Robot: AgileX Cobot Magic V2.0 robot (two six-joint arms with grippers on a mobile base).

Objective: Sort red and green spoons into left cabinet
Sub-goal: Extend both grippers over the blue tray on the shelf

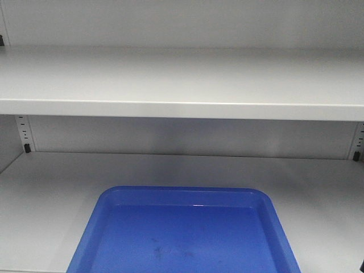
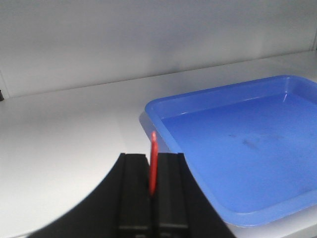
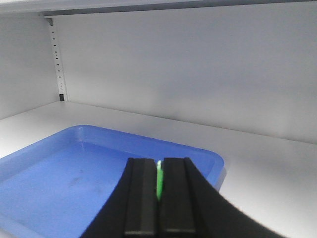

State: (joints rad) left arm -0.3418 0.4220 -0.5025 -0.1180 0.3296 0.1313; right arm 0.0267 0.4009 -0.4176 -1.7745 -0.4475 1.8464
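**Spoons Pinched Over the Tray**

The red spoon [image 2: 153, 146] stood edge-on, clamped between the closed pads of the left gripper [image 2: 153, 158], just left of the blue tray [image 1: 187, 192]. The green spoon [image 3: 159, 179] sat gripped the same way in the closed right gripper [image 3: 159, 160], over the tray's near right corner. The tray rested on the grey cabinet's lower shelf [image 1: 45, 199], under another shelf [image 1: 182, 85].

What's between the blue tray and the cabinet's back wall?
Only bare grey shelf lies between the blue tray and the back wall. The front-facing view shows this, and both wrist views agree.
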